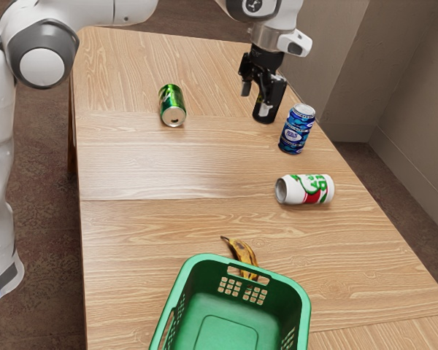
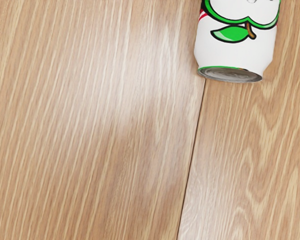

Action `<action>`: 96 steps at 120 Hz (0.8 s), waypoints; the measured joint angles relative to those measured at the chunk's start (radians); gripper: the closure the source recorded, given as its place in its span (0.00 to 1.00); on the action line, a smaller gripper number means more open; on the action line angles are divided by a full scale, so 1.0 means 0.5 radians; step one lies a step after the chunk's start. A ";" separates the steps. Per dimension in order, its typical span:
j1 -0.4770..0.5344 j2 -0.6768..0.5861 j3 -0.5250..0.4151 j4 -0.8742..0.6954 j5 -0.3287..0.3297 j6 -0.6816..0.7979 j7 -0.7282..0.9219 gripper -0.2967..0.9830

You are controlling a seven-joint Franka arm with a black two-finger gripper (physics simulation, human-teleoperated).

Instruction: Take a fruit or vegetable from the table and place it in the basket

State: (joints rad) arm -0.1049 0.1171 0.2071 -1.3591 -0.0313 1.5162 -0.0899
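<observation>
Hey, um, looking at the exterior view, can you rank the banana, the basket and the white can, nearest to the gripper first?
1. White can: lying on its side, toward the exterior view's right.
2. Banana: on the table just behind the basket, partly hidden by it.
3. Basket: at the exterior view's lower edge.

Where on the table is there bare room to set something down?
The broad stretch bordered by the green can, white can, banana and basket. It is tighter between the white can and blue can, and where banana and basket crowd together.
</observation>
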 joint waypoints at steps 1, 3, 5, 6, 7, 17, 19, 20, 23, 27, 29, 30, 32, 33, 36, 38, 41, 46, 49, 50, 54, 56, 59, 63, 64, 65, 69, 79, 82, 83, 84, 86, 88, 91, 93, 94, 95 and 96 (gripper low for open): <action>0.000 0.000 0.000 0.000 0.000 0.001 0.000 0.23; 0.000 0.000 0.000 0.000 0.000 0.002 -0.001 0.23; 0.000 0.000 0.000 0.000 0.001 0.003 -0.001 0.23; 0.000 0.000 0.000 0.000 0.001 0.004 -0.002 0.23; 0.000 0.000 0.000 -0.001 0.001 0.004 -0.002 0.23; 0.000 0.000 0.000 0.000 0.002 0.008 -0.004 0.23; 0.000 0.000 0.000 0.000 0.002 0.009 -0.005 0.23; 0.000 0.000 0.000 -0.001 0.002 0.009 -0.005 0.23; 0.000 0.001 0.000 0.000 0.003 0.010 -0.003 0.23; 0.002 0.010 0.002 0.003 0.005 0.012 0.015 0.23; 0.003 0.018 0.002 0.006 0.005 0.015 0.039 0.23; 0.004 0.022 0.001 0.008 0.005 0.016 0.051 0.23; 0.006 0.033 0.001 0.019 0.005 0.020 0.080 0.23; 0.007 0.039 0.000 0.025 0.004 0.022 0.098 0.23; 0.014 0.060 -0.014 0.045 0.004 0.030 0.159 0.23; 0.016 0.078 -0.024 0.066 0.003 0.036 0.204 0.23; 0.010 0.097 -0.036 0.089 0.002 0.044 0.273 0.23; 0.001 0.126 -0.048 0.119 -0.003 0.054 0.383 0.23; -0.002 0.148 -0.052 0.147 -0.007 0.058 0.444 0.23; -0.002 0.153 -0.053 0.155 -0.008 0.060 0.463 0.23; -0.003 0.168 -0.056 0.176 -0.013 0.065 0.539 0.23; -0.003 0.173 -0.056 0.183 -0.014 0.067 0.575 0.23; -0.002 0.172 -0.056 0.190 -0.014 0.070 0.628 0.23; -0.001 0.153 -0.060 0.196 -0.013 0.073 0.700 0.23; -0.001 0.148 -0.060 0.197 -0.014 0.074 0.718 0.23; -0.001 0.145 -0.061 0.197 -0.014 0.074 0.736 0.23; -0.001 0.133 -0.061 0.197 -0.017 0.076 0.805 0.23; 0.004 0.129 -0.073 0.191 -0.019 0.081 0.964 0.23; 0.003 0.134 -0.084 0.187 -0.019 0.084 1.010 0.23; 0.010 0.137 -0.098 0.184 -0.021 0.086 1.026 0.23; 0.013 0.139 -0.111 0.181 -0.022 0.087 1.041 0.23; 0.021 0.144 -0.152 0.177 -0.024 0.091 1.070 0.23; 0.024 0.147 -0.200 0.174 -0.024 0.097 1.099 0.23; 0.014 0.153 -0.266 0.163 -0.025 0.108 1.142 0.23; 0.007 0.158 -0.308 0.150 -0.026 0.117 1.169 0.23; 0.003 0.161 -0.327 0.144 -0.027 0.122 1.182 0.23; -0.001 0.165 -0.344 0.140 -0.027 0.127 1.195 0.23; -0.005 0.169 -0.359 0.136 -0.028 0.132 1.208 0.23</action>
State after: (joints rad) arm -0.1073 0.2018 0.0274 -1.2913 -0.0451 1.5821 0.5142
